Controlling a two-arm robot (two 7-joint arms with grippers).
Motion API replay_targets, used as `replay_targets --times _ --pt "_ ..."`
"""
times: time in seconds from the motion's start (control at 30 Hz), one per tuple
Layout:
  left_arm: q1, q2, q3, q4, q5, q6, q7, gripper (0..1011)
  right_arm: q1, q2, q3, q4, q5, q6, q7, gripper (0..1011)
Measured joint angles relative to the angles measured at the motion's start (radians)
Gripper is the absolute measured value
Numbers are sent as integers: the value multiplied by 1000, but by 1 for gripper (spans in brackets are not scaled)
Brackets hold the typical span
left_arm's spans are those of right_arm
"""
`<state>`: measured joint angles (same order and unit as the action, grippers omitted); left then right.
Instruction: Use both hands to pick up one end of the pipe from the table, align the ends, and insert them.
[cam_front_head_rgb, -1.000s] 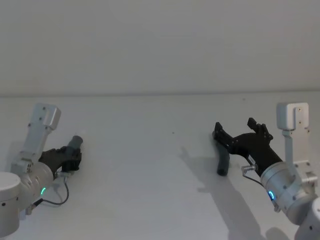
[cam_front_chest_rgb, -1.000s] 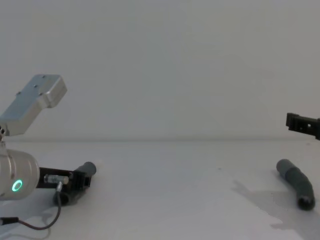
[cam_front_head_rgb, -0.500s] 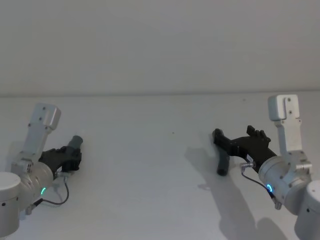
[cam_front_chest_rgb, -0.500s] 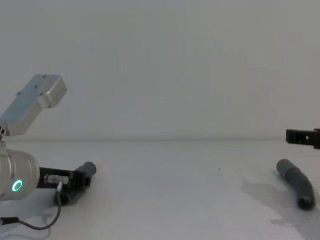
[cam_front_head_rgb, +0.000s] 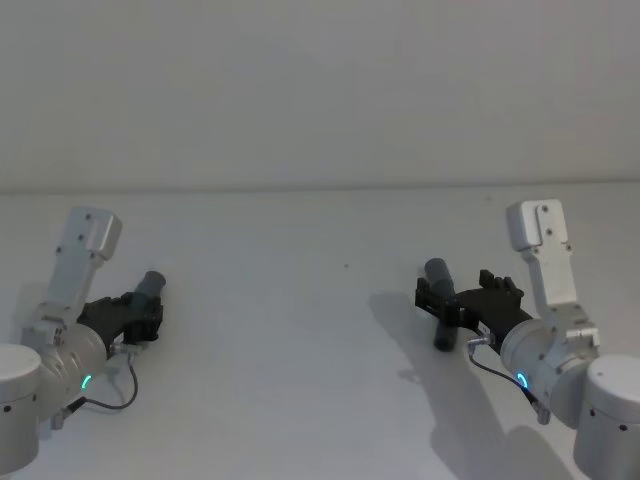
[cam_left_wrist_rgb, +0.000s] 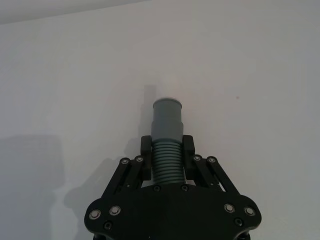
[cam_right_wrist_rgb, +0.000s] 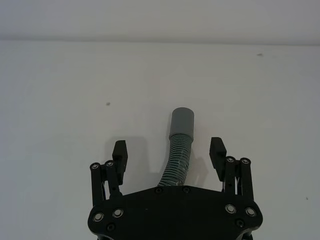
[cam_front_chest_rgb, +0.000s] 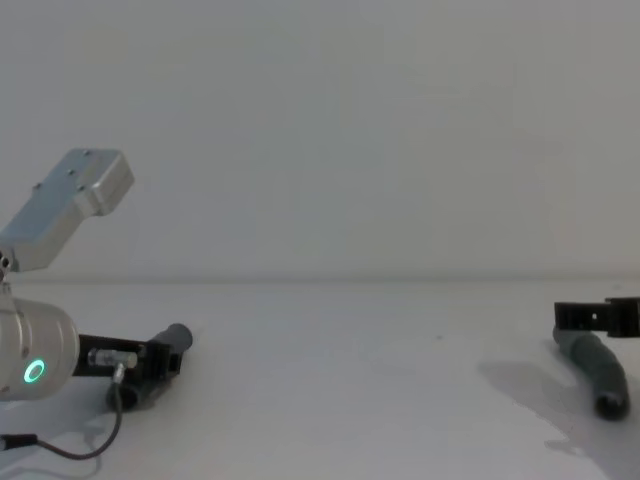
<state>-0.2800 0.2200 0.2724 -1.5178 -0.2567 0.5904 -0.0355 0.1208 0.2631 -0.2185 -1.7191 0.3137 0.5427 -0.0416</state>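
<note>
Two dark grey corrugated pieces make up the pipe. My left gripper (cam_left_wrist_rgb: 167, 151) is shut on the ribbed part of one piece (cam_left_wrist_rgb: 166, 120), whose smooth cuff end sticks out past the fingers. In the head view that gripper (cam_front_head_rgb: 138, 314) sits low at the table's (cam_front_head_rgb: 300, 350) left with the piece (cam_front_head_rgb: 151, 285). The other piece (cam_right_wrist_rgb: 180, 137) lies curved on the table at the right. My right gripper (cam_right_wrist_rgb: 168, 150) is open, one finger on each side of it without touching. From the head camera this gripper (cam_front_head_rgb: 463, 296) hangs over that piece (cam_front_head_rgb: 441, 325).
The white table stretches wide between the two arms, and a plain pale wall stands behind its far edge. From the chest camera, the left piece (cam_front_chest_rgb: 176, 338) and the right piece (cam_front_chest_rgb: 597, 366) lie far apart.
My right gripper has come down and moved in over the right piece, so its open fingers now straddle it. The left gripper and its piece have stayed put.
</note>
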Motion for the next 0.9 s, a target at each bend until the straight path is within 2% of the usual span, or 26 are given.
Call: replay_targets --times 0.13,0.47,0.9 --pt "0 0 0 0 0 0 0 321 4 -1 -6 13 -11 -11 0 1000" --pt "0 0 0 0 0 0 0 321 15 -11 -18 72 -49 -83 -4 1000" --pt "0 0 0 0 0 0 0 320 35 -27 -16 140 -58 -100 0 1000"
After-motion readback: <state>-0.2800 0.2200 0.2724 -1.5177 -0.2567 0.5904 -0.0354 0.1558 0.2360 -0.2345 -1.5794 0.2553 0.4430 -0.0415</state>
